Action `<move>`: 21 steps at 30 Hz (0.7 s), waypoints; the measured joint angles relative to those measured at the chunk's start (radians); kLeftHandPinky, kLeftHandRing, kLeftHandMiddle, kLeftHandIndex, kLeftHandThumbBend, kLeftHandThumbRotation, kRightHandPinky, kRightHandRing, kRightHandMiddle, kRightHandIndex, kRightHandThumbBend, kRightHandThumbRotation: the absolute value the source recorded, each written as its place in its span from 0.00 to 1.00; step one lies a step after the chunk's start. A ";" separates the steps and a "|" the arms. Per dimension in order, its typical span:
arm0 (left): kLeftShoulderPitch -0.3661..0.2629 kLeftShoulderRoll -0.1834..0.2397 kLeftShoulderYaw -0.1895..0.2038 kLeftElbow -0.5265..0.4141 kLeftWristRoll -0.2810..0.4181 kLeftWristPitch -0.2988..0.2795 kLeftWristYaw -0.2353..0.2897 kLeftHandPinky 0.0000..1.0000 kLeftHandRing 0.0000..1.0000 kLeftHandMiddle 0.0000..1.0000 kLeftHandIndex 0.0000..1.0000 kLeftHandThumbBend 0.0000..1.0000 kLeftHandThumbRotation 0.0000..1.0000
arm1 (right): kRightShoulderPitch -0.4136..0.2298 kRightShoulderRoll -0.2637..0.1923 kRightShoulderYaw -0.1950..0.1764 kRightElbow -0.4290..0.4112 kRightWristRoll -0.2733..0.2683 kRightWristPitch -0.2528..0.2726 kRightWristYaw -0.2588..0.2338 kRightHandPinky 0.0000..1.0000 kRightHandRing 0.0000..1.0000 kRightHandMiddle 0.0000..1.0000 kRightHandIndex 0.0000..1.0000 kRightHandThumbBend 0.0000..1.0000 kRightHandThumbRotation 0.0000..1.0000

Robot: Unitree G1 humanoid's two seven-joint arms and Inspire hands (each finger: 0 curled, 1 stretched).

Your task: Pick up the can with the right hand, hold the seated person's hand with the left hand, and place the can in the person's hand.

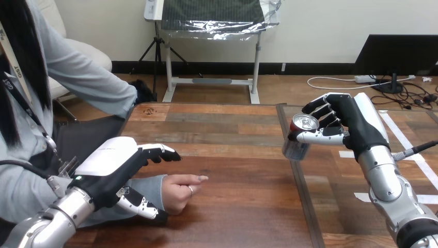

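Can (298,140) — a thin-walled metal cylinder with a bright lid, judged light, smooth and easily dented — is held tilted over the wooden table (232,155), well apart from the person's hand (181,192). It is clasped round its side by the curled fingers and thumb of the right hand (351,124); a gentle mid-body grip is judged safest. The left hand (111,165) is spread over the person's wrist, fingers nearly straight — no clasp is seen.

table (243,170) centre free | left hand (111,165) seemingly over person's wrist (181,192)
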 measured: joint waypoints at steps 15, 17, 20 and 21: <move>-0.050 0.026 -0.066 0.062 0.036 0.017 -0.007 0.70 0.75 0.77 0.76 1.00 0.19 | 0.008 0.000 0.000 -0.042 0.000 -0.011 0.000 0.42 0.43 0.49 0.53 0.75 0.00; -0.052 0.027 -0.071 0.068 0.038 0.017 -0.007 0.70 0.76 0.77 0.76 1.00 0.19 | 0.011 -0.001 0.000 -0.049 0.000 -0.012 0.000 0.42 0.43 0.49 0.53 0.75 0.00; -0.055 0.028 -0.082 0.076 0.039 0.018 -0.007 0.70 0.76 0.77 0.76 1.00 0.18 | 0.016 -0.001 0.000 -0.061 0.000 -0.012 0.001 0.42 0.43 0.49 0.53 0.75 0.00; -0.055 0.029 -0.085 0.078 0.040 0.018 -0.007 0.70 0.76 0.77 0.76 1.00 0.18 | 0.017 -0.001 0.000 -0.063 0.000 -0.012 0.001 0.42 0.43 0.49 0.53 0.75 0.00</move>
